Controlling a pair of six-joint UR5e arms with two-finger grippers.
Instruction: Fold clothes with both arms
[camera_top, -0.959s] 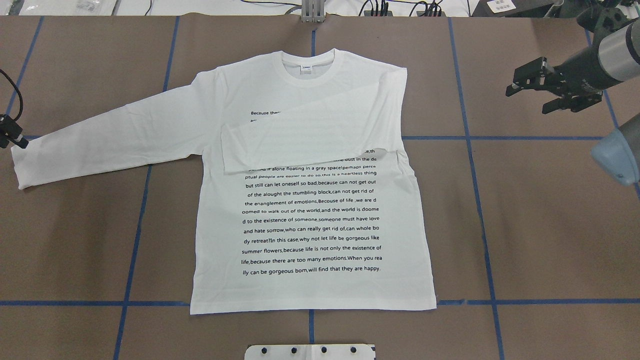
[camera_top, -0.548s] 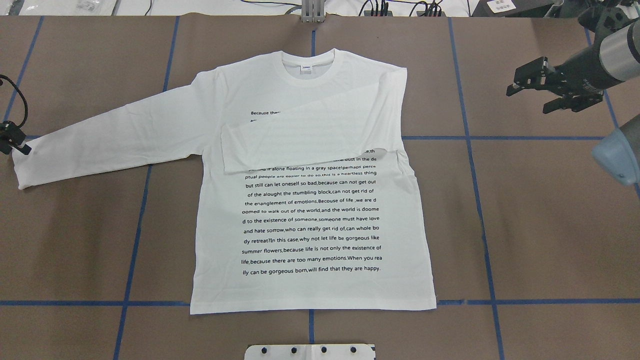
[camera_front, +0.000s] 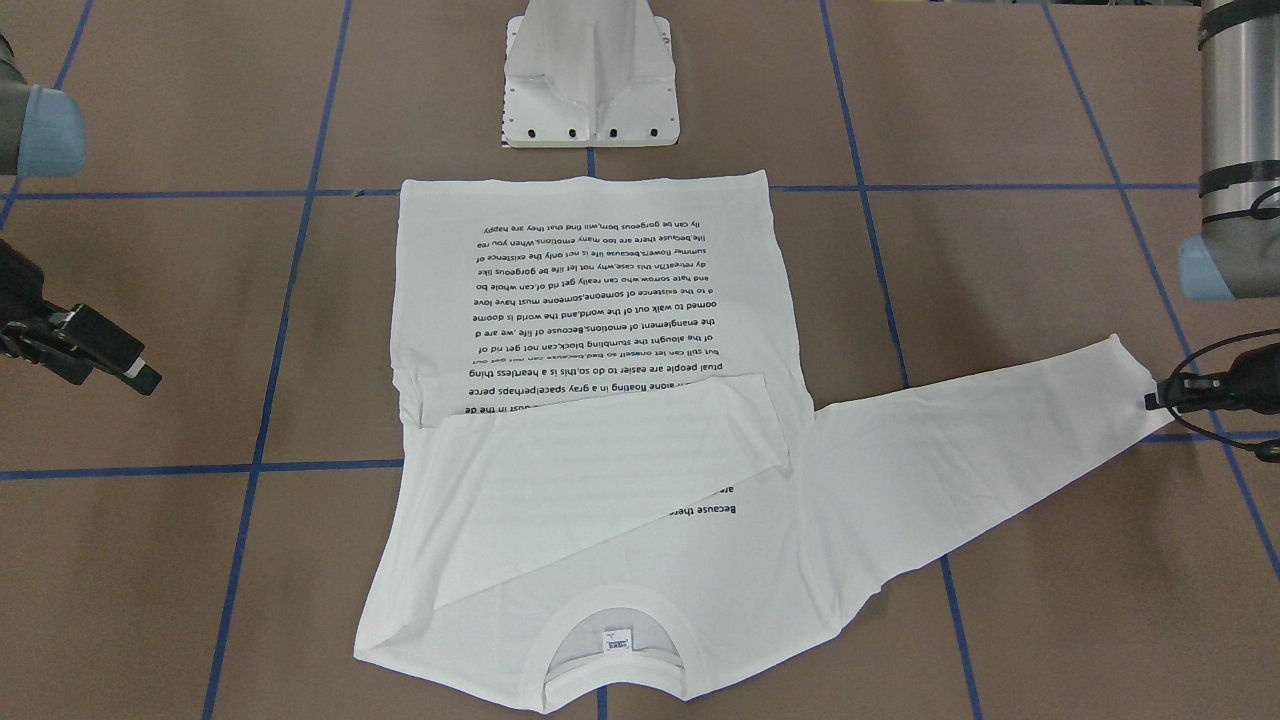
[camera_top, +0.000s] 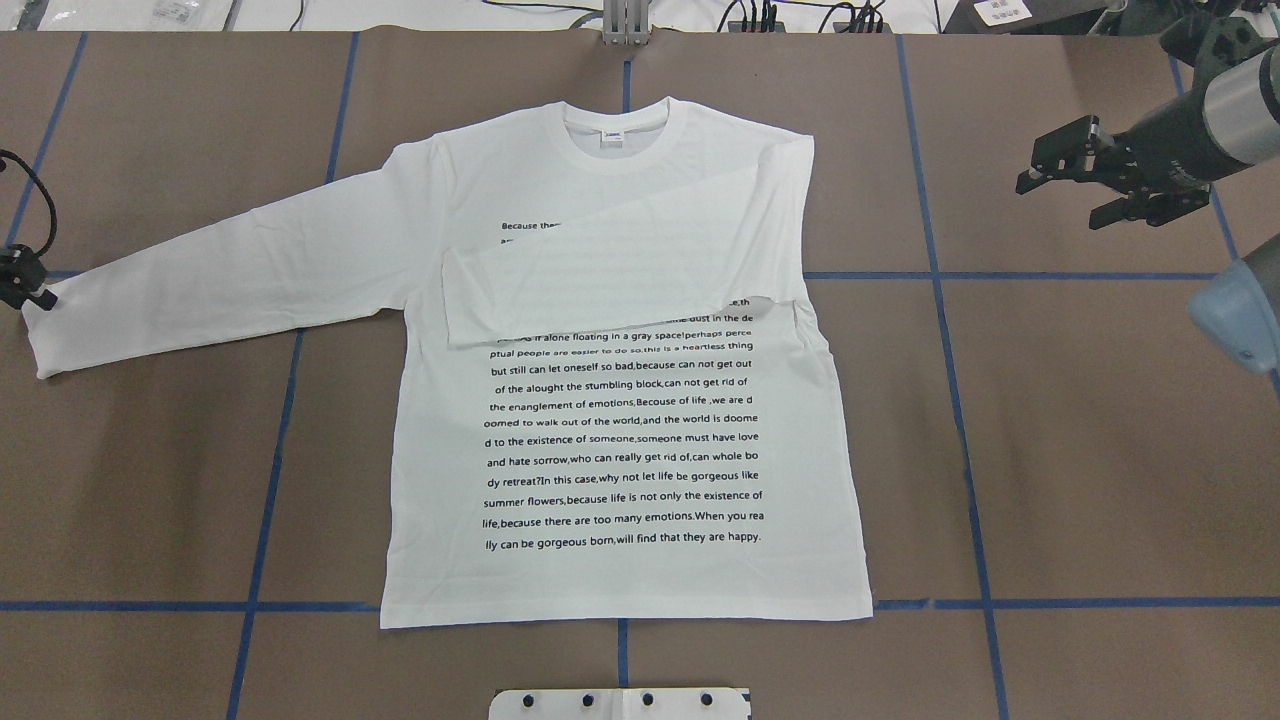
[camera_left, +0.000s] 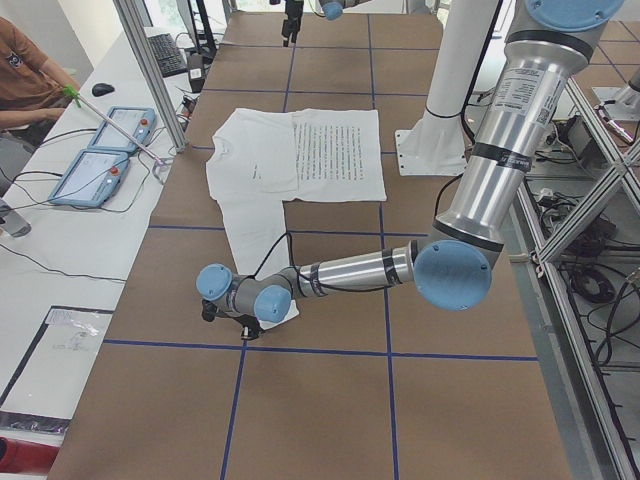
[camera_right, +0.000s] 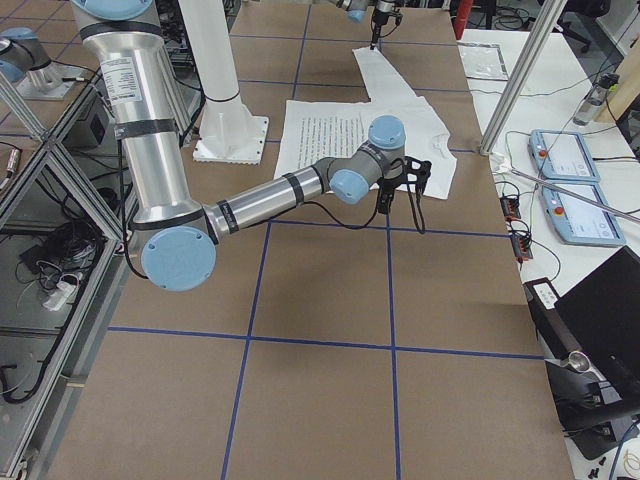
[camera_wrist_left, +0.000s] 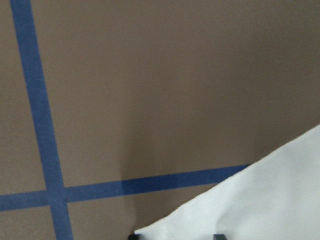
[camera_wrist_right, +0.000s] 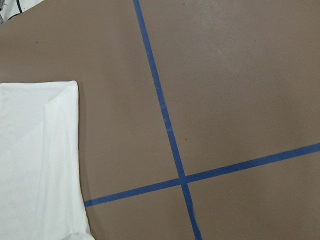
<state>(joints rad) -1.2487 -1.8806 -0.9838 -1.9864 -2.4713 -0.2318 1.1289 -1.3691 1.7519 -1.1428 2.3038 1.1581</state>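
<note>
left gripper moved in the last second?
Yes. The left gripper has slid slightly down the overhead view, over the blue tape line, toward the shirt cuff.

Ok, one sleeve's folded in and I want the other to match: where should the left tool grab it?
I'd say at the cuff, the free end of the outstretched sleeve. It lies flat, pointing to the robot's left, so come down from above at the outer end, where the left tool sits.

Left hand reached sleeve cuff; right hand stayed away.
</note>
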